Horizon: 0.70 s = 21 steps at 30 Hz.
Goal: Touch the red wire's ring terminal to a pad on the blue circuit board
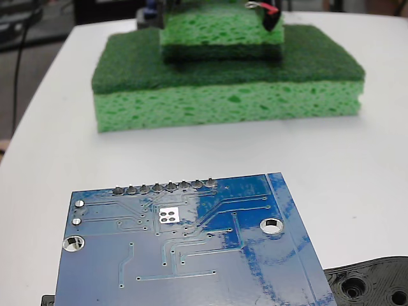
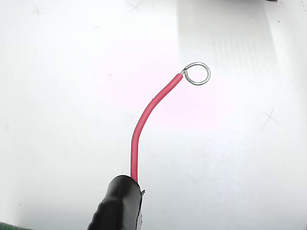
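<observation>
The blue circuit board (image 1: pixel 191 255) lies flat at the front of the white table, with a row of solder joints along its far edge and round mounting holes. The red wire (image 1: pixel 272 9) is far behind it, at the top of the fixed view above the stacked sponges, with its ring terminal (image 1: pixel 250 5) pointing left. In the wrist view the red wire (image 2: pixel 144 124) rises curved out of a black end piece (image 2: pixel 117 206), and the ring terminal (image 2: pixel 197 74) hangs over bare white table. The gripper's fingers show in neither view.
A large green sponge (image 1: pixel 223 102) lies across the back of the table (image 1: pixel 370 159) with a smaller green sponge (image 1: pixel 220 35) on top of it. A black plastic part with holes (image 1: pixel 373 284) sits right of the board. Dark items (image 1: pixel 150 13) stand behind the sponges.
</observation>
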Tool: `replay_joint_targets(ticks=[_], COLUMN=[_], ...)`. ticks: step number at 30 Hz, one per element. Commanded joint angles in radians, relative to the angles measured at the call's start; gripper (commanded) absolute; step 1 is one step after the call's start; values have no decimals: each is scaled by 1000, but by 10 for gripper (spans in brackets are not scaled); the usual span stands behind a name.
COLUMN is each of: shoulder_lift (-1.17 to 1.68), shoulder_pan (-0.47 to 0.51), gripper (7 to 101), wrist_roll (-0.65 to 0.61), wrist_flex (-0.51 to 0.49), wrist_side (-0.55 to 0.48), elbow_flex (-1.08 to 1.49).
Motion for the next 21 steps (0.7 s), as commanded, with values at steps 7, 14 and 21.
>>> replay_joint_targets(ticks=[7, 14, 21], shoulder_lift=[3, 3, 3], shoulder_pan=[-20, -20, -20], gripper=[1003, 1003, 1003], wrist_roll=[5, 12, 12], wrist_flex=[-3, -3, -3], wrist_side=[25, 35, 35], elbow_flex=[-5, -5, -5])
